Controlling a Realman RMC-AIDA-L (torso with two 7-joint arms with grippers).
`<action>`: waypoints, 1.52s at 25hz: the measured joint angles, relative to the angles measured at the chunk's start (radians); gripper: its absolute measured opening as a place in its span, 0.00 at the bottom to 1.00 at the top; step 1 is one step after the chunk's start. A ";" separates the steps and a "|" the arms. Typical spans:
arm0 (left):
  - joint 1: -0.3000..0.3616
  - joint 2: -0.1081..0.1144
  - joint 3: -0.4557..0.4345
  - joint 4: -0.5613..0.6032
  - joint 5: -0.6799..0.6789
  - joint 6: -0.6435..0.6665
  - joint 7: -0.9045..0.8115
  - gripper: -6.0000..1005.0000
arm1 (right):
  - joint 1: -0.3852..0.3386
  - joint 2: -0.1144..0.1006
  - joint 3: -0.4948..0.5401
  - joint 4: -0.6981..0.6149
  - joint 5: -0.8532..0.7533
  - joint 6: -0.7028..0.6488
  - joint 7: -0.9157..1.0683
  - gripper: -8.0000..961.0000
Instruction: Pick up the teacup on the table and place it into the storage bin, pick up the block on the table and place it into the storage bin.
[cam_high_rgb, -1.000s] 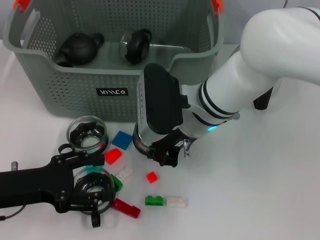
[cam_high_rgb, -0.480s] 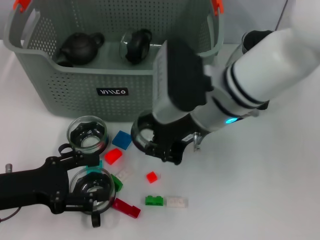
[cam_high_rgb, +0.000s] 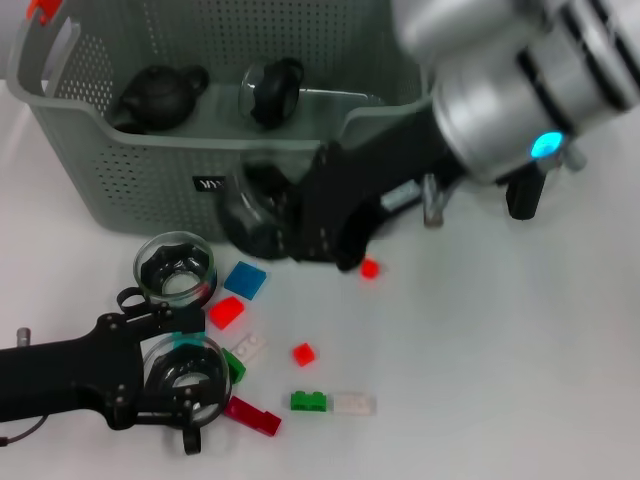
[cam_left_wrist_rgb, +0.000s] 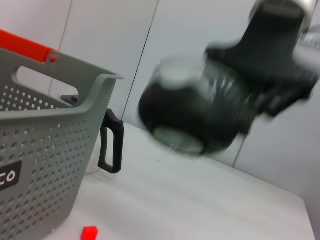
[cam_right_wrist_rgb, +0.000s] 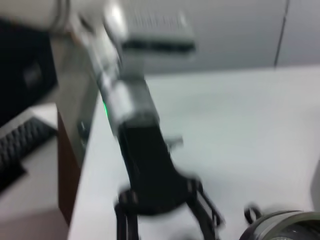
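- Nearest the camera, the left gripper (cam_high_rgb: 185, 385) hovers above the bench (cam_high_rgb: 520, 360) with its jaws spread over a glass teacup (cam_high_rgb: 185, 372), not pinching it as far as I can see.
- Around it is the scatter of blocks: a dark red block (cam_high_rgb: 252, 415) right by the jaws, a green block (cam_high_rgb: 308, 401) touching a white block (cam_high_rgb: 353, 404), a small red block (cam_high_rgb: 303, 353), a red brick (cam_high_rgb: 226, 312) and a blue tile (cam_high_rgb: 245, 279).
- A second glass teacup (cam_high_rgb: 176, 267) stands just past the left gripper, near the bin's front wall.
- The right gripper (cam_high_rgb: 275, 222) is up off the bench with its jaws pinching a third teacup (cam_high_rgb: 250, 215), blurry, right in front of the storage bin (cam_high_rgb: 150, 180) by its black label.
- Another little red block (cam_high_rgb: 369, 268) shows just under the right arm.
- Compared with a second ago, the right gripper was down among the blocks; now it's lifted, cup and all, toward the bin. The left gripper has barely budged.
- Farthest back, inside the bin, are a black teapot (cam_high_rgb: 160, 95) and a glass carafe (cam_high_rgb: 270, 90).
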 joint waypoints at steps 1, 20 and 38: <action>-0.002 0.000 0.000 0.000 -0.001 0.000 0.000 0.88 | 0.012 0.000 0.029 0.001 0.015 -0.012 0.006 0.07; -0.036 -0.002 0.011 0.000 0.005 0.000 0.000 0.88 | 0.301 -0.050 0.312 0.291 -0.198 0.159 0.007 0.07; -0.045 -0.011 0.012 0.000 0.007 -0.009 0.000 0.88 | 0.447 -0.080 0.318 0.730 -0.398 0.546 -0.087 0.07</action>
